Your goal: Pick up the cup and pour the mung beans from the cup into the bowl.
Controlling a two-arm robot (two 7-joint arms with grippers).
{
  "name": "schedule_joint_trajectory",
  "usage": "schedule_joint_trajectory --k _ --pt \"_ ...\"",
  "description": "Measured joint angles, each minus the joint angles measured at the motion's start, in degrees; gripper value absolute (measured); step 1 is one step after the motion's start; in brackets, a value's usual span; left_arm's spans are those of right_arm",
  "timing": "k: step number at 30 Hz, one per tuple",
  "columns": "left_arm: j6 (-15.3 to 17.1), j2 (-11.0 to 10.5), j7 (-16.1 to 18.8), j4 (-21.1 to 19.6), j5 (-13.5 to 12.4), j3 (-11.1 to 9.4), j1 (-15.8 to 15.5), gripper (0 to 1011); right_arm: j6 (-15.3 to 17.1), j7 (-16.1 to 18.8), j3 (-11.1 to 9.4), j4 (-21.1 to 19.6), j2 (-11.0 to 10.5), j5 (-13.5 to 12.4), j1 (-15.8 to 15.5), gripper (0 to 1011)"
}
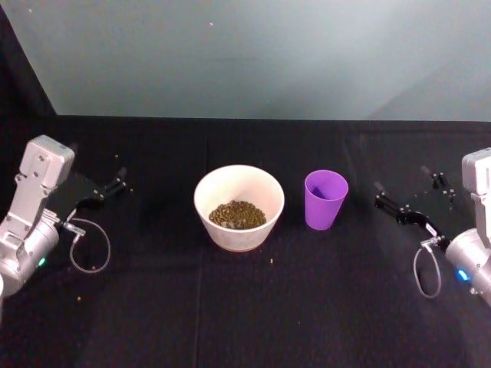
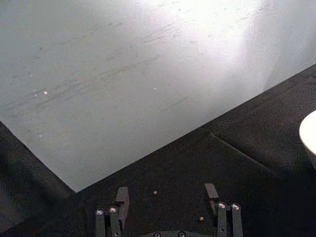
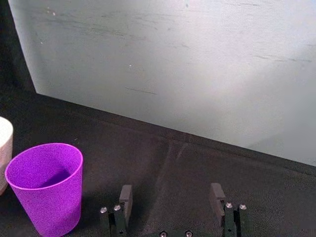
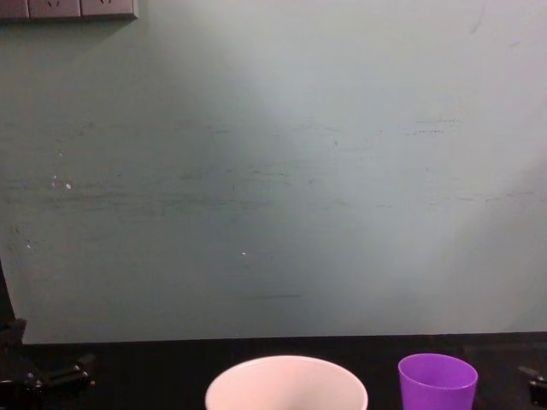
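Purple cup (image 1: 326, 198) upright on black table (image 1: 245, 307), just right of white bowl (image 1: 238, 207), not touching. Bowl mid-table, mung beans (image 1: 238, 214) sitting inside. Few stray beans on cloth. Left claw (image 1: 115, 184) way off left, released, holding nothing. Right claw (image 1: 409, 201) off right of cup, also spread wide, nothing in it.
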State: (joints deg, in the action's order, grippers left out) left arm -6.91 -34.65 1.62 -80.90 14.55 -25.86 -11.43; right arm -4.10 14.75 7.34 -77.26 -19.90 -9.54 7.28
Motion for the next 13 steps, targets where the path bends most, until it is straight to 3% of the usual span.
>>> schedule_joint_trajectory --k 13 --pt "0.00 0.00 0.00 0.00 0.00 0.00 0.00 1000 -0.01 0.07 0.00 0.02 0.00 -0.06 0.00 1003"
